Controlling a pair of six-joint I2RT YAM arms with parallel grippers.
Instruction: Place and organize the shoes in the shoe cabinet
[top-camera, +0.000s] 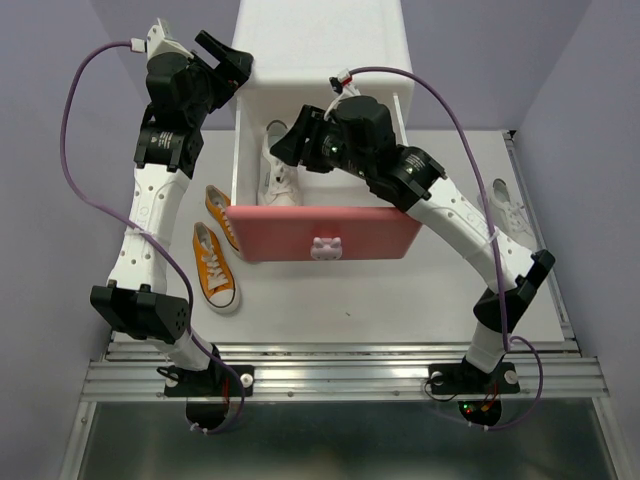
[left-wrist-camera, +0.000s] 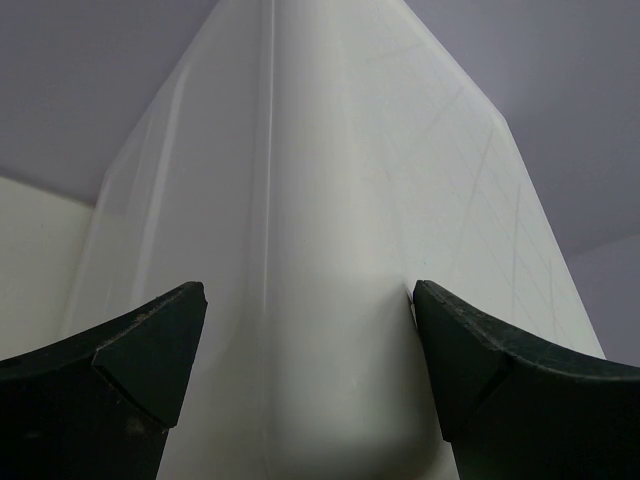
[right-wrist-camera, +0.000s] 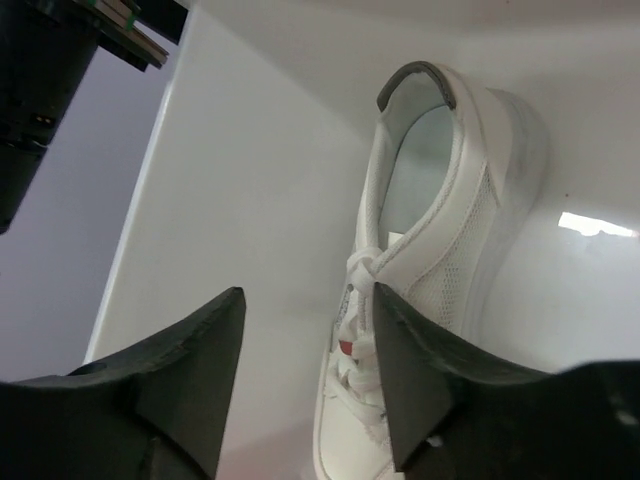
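right gripper (right-wrist-camera: 308, 300) spread; white sneaker (right-wrist-camera: 445, 215) lies in open drawer (top-camera: 290, 235), just beyond one fingertip. left gripper (left-wrist-camera: 310, 300) spread astride shoe cabinet (left-wrist-camera: 330, 190) corner.

A: Logged white shoe cabinet (top-camera: 320, 50) at far side of surface (top-camera: 400, 290); pink-fronted drawer (top-camera: 325, 232) pulled open.

B: Spotted white sneaker (top-camera: 280, 175) inside, left half, toe toward front. Orange sneaker (top-camera: 213, 265) and mate (top-camera: 222, 215) outside, left of drawer. Second white sneaker (top-camera: 512, 208) well right, part hidden.
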